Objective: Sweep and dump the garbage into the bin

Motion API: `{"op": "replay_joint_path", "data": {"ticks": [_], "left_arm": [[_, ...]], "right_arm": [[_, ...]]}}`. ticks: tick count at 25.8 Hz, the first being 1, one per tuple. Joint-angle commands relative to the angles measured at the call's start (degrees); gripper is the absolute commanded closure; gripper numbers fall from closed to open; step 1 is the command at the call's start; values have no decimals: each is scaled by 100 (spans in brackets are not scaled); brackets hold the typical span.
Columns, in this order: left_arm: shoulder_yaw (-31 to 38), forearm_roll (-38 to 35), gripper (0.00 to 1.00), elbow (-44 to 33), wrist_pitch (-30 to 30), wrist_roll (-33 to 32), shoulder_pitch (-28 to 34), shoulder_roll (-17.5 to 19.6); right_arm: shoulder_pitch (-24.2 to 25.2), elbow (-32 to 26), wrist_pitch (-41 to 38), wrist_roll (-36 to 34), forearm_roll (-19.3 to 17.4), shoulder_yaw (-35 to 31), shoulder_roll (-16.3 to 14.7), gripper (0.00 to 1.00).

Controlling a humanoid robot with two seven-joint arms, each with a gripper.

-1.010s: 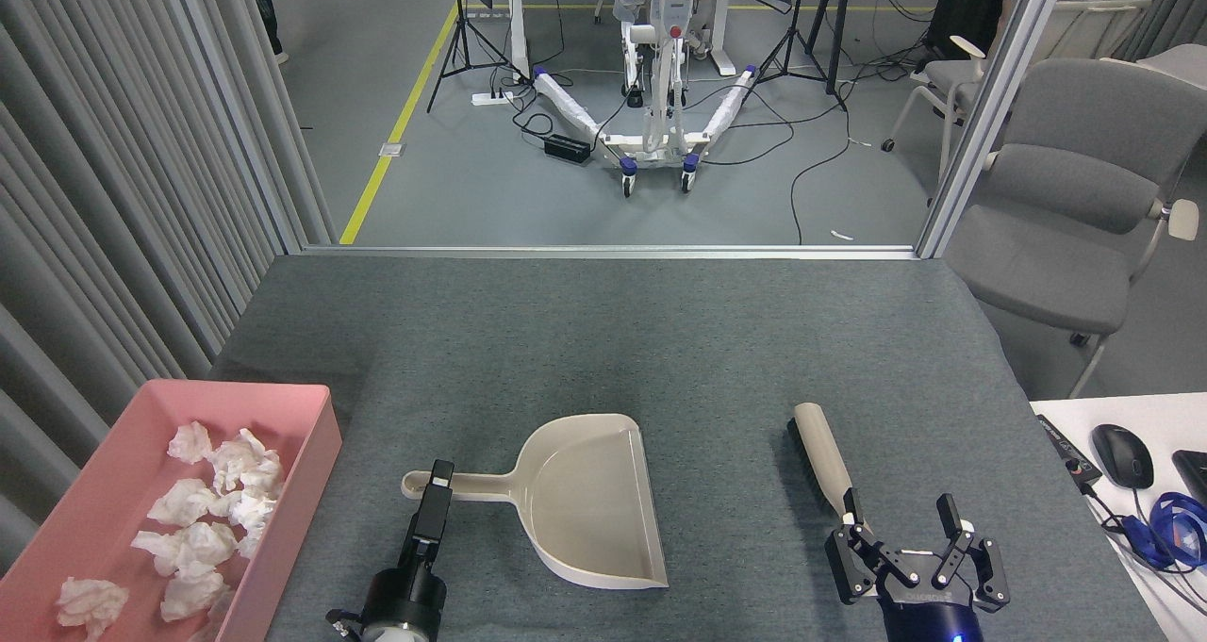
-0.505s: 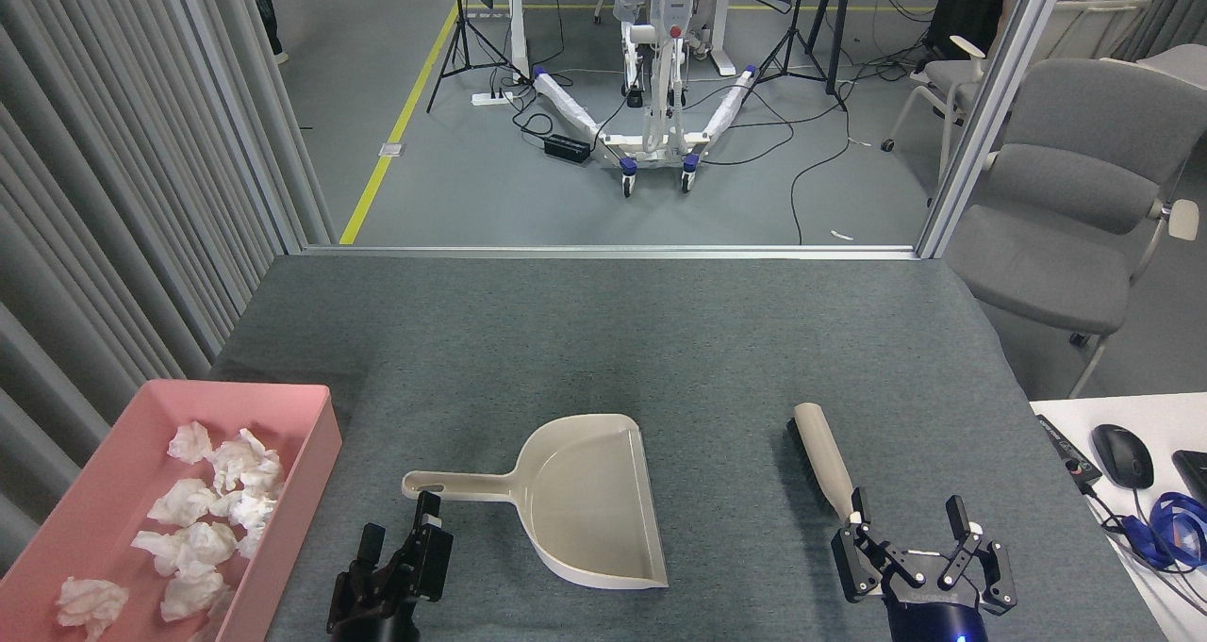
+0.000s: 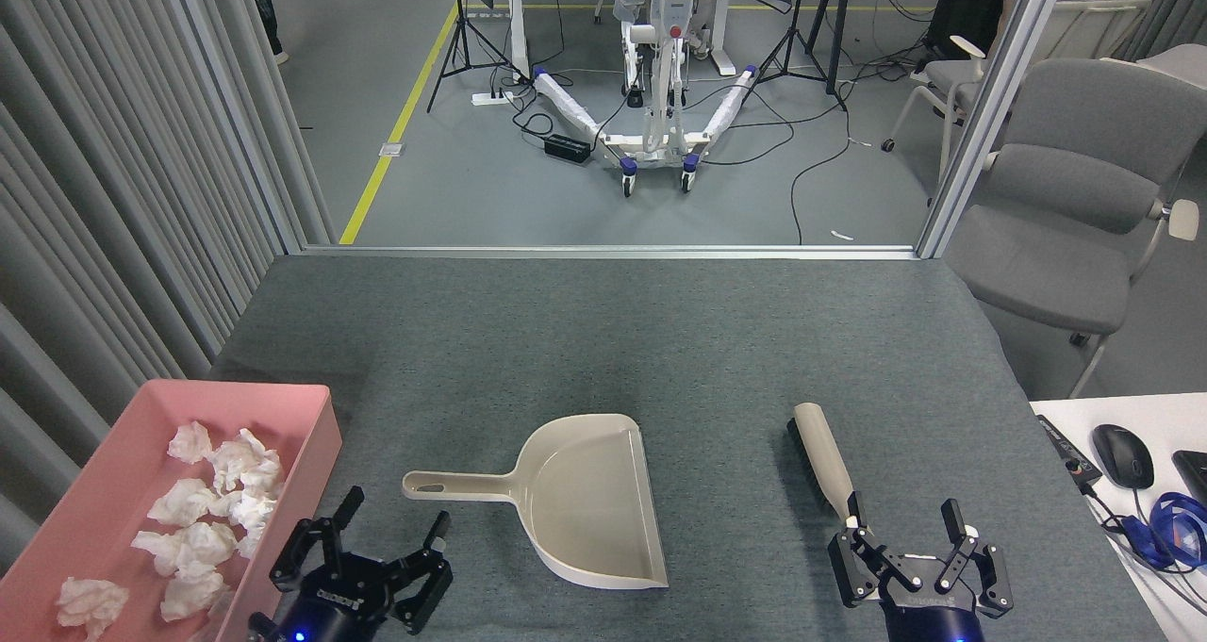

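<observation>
Pink bin [image 3: 311, 435] at the table's left front corner, holding several white paper wads; the garbage [image 3: 247, 461], an elongated wad, near its right wall among them. Left gripper [image 3: 391, 525] spread wide, empty, just right of the bin, with the garbage up and to its left, apart from it. Beige dustpan [image 3: 589, 505] empty, handle pointing left, just beyond that gripper, untouched. Right gripper [image 3: 903, 521] also spread, empty, its left finger at the near end of the brush [image 3: 818, 453].
</observation>
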Motion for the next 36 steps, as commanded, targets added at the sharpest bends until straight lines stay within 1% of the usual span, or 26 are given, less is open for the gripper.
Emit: {"op": "replay_joint_path", "data": {"ticks": [1,2,4,7,10,21,27,36], "left_arm": [[1024,66,0,-7,-1177,-300,-96,39],[1314,22,0,-16,-1160,-274,-43,-57],[1534,-31,0,19,-1010,-256,89,-224],[1551,-39,0,55,-923,-212,335,-277],[1551,-39,0,19,-931,34,449,-400],[1604,-66,0,19,-940,96,467,-427],[1595,-48,0,19,-975,69,291,-391],[1587,-39,0,11,-984,25,229,-435]], "right_arm": [[1,-7,-1,-4,-1,0,-1,2],[1,-25,-1,-4,-1,0,-1,2],[1,-51,-1,-4,-1,0,-1,2],[1,-104,-1,-4,-18,9,-1,2],[28,-113,-1,-4,-45,9,-9,2],[45,-148,25,-4,-54,9,-27,2],[45,-157,17,-4,-54,9,-18,2],[72,-157,17,-4,-62,9,-1,2]]}}
